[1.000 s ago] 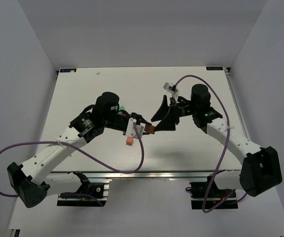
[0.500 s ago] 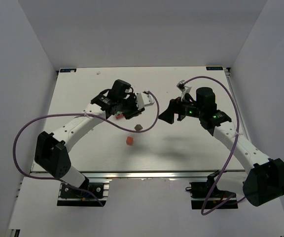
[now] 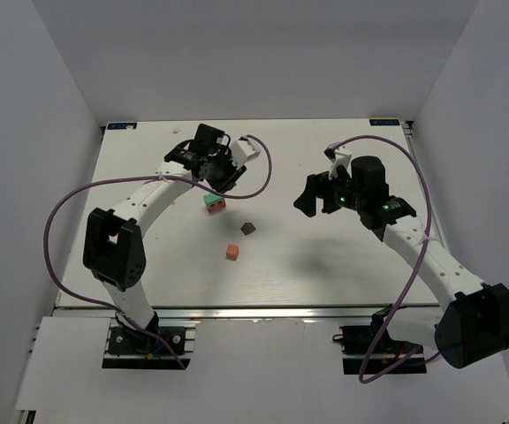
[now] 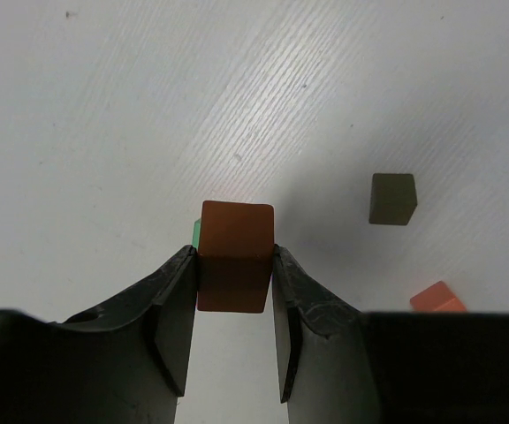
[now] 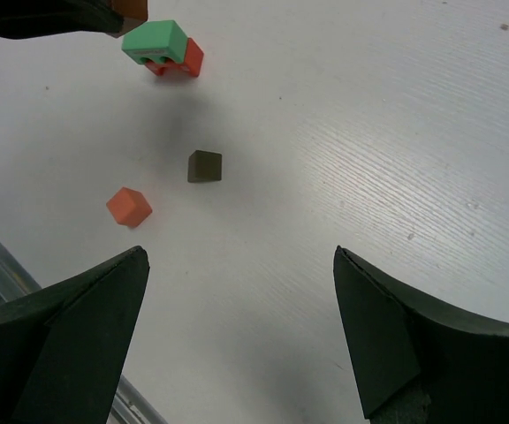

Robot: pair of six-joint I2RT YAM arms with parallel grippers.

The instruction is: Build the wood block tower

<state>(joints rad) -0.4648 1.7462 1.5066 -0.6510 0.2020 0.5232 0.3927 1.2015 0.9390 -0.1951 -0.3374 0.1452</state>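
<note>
Tower is two high; left jaws grip a brown block, right jaws gape; orange cube and dark block lie loose.

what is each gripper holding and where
Left gripper pinches a reddish-brown wooden block by its two opposite side faces; right gripper is open, holding nothing.

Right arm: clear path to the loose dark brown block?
Likely yes: right claw open, only bare table between it and the dark brown block; left claw is by the green slab.
</note>
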